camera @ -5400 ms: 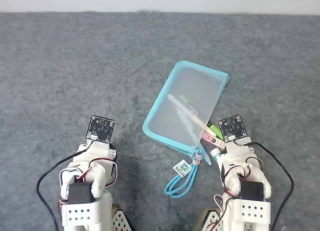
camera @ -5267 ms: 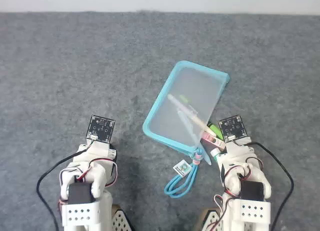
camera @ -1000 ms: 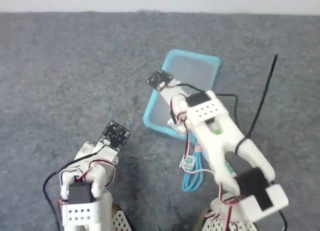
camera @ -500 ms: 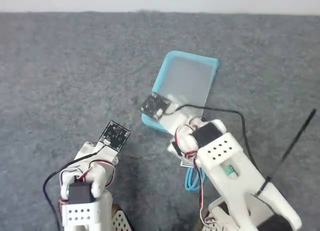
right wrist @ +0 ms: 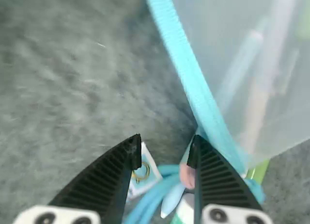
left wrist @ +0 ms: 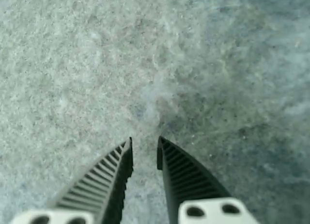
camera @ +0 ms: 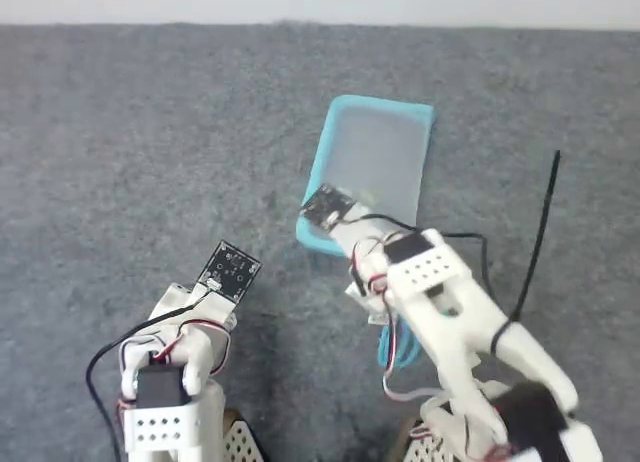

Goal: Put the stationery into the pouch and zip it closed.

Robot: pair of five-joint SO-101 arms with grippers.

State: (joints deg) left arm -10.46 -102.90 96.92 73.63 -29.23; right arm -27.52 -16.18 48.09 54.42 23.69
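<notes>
Right wrist view | right claw [right wrist: 166, 138] spread | pouch [right wrist: 232, 64] edge just beside one finger

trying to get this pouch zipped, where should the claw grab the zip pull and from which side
Take the small pink piece, likely the pull, where the blue cord meets the teal zip edge. Come straight down, one finger each side across the zip line: it lies flat at the corner of the pouch, and the right claw hangs open over that spot.

pouch [camera: 372, 162] near corner — under right arm [camera: 445, 297], pens [right wrist: 255, 107] blurred
</notes>
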